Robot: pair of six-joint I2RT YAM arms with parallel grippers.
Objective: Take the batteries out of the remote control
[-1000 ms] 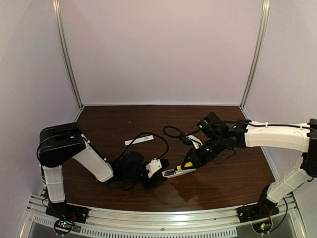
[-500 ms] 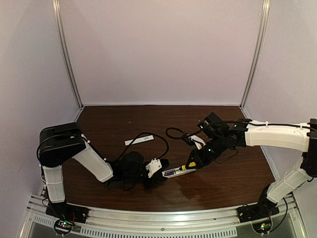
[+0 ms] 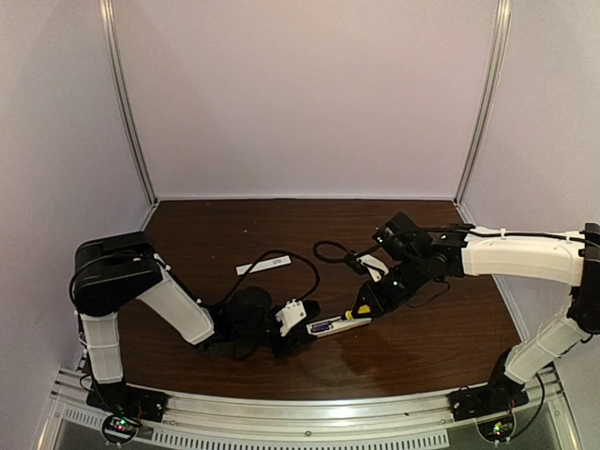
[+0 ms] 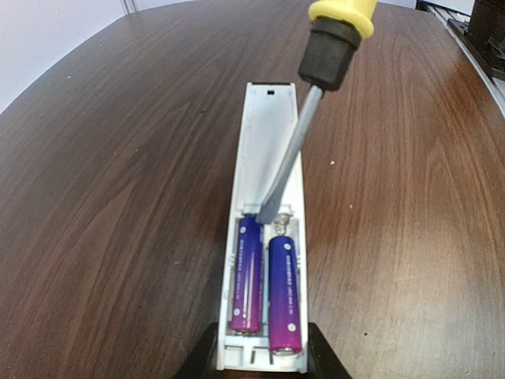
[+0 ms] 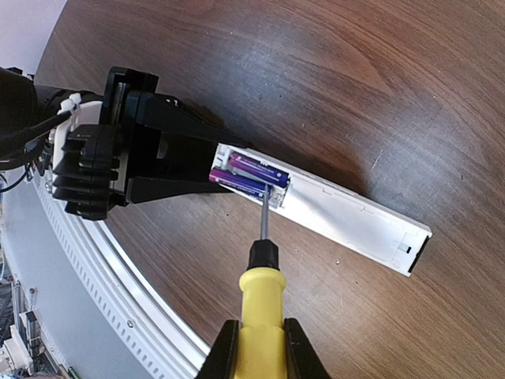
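The left pincer (image 4: 264, 365) is clenched on the end of the remote control (image 4: 268, 150), pinning it flat on the worktop (image 4: 118, 158) with the open bay and both batteries (image 4: 246, 272) facing up. The right pincer (image 5: 262, 351) grasps the screwdriver (image 4: 289, 158) by its yellow handle, the tip set at the spring end of one battery, probably to lever it out. The left arm (image 3: 178, 309) lies folded low; the right arm (image 3: 516, 258) stretches across, wrist tilted down.

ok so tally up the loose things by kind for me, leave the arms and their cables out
batteries: 2
remote control: 1
screwdriver: 1
cover strip: 1
total: 5
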